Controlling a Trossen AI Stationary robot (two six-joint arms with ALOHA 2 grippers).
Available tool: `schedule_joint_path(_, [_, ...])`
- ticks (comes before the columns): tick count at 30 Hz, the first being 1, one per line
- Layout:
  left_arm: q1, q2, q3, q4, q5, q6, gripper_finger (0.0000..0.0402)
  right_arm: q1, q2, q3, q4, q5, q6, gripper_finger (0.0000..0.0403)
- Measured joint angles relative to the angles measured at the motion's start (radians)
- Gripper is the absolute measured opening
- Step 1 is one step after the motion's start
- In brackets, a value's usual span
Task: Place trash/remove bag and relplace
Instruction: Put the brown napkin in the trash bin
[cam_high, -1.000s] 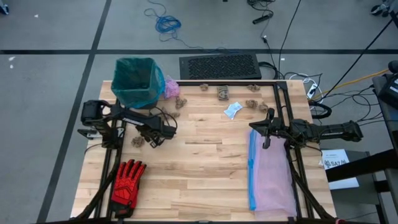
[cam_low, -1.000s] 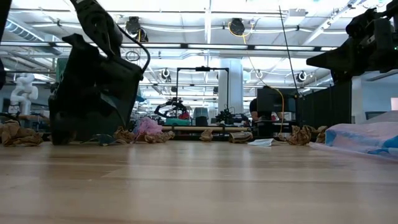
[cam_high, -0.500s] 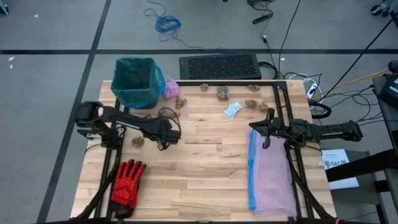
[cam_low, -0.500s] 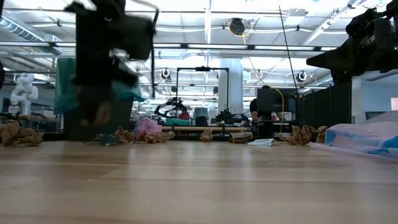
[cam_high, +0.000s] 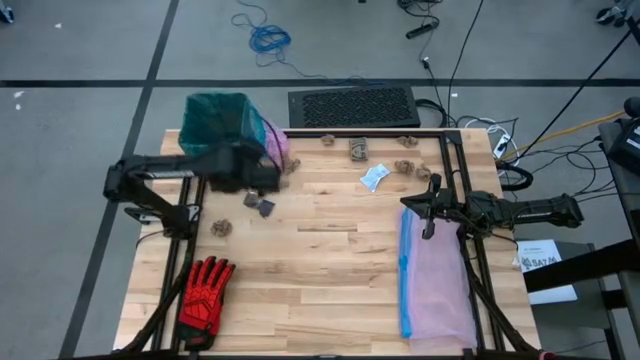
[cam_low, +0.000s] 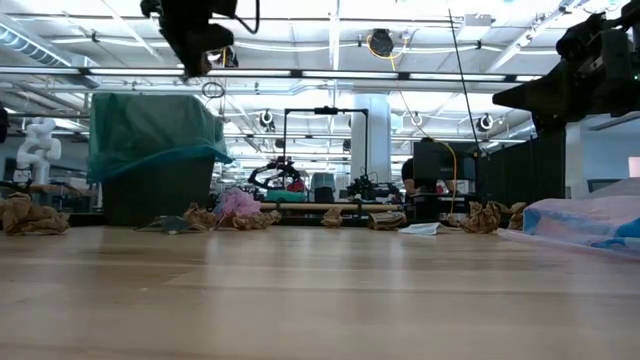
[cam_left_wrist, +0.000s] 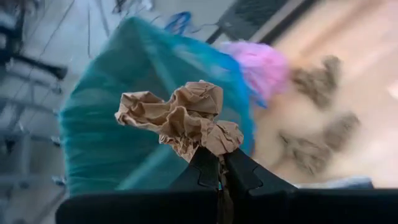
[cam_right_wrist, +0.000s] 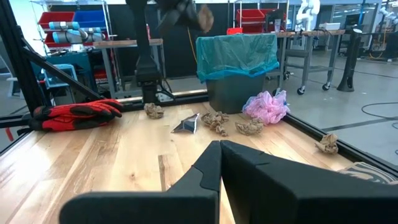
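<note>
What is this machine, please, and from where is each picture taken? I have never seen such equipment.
It is a robot with two dark arms at a wooden table. One picture looks straight down, one looks level across the table top, and two come from cameras on the wrists.

The left gripper is shut on a crumpled brown paper lump, raised beside the bin lined with the teal-green bag. The right gripper waits, shut, above the pale lilac bag.

On the table lie more paper lumps, a pink piece, a pale blue scrap, a dark scrap and a red glove.
</note>
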Motion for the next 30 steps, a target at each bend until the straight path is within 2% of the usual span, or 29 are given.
schedule_joint_path(5, [0.174,-0.062,0.002,0.003,0.010,0.098,0.0004,0.000,0.000,0.000,0.000,0.000,0.000,0.0000])
schedule_joint_path(9, [0.297,-0.067,0.002,0.022,0.032,0.182,0.0004,0.000,0.000,0.000,0.000,0.000,0.000,0.0000])
schedule_joint_path(15, [0.430,-0.058,0.001,0.108,0.055,0.437,0.0013,0.000,0.000,0.000,0.000,0.000,0.000,0.0000])
schedule_joint_path(19, [0.457,-0.036,0.001,0.168,0.107,0.551,0.0044,0.000,0.000,0.000,0.000,0.000,0.000,0.0000])
schedule_joint_path(23, [0.461,-0.005,0.001,0.181,0.141,0.625,0.0093,0.000,0.000,0.000,0.000,0.000,0.000,0.0000])
schedule_joint_path(25, [0.461,0.012,0.001,0.181,0.121,0.649,0.0119,0.000,0.000,0.000,0.000,0.000,0.000,0.0000])
schedule_joint_path(30, [0.461,0.031,0.001,0.182,-0.005,0.651,0.0168,0.000,0.000,0.000,0.000,0.000,0.000,0.0000])
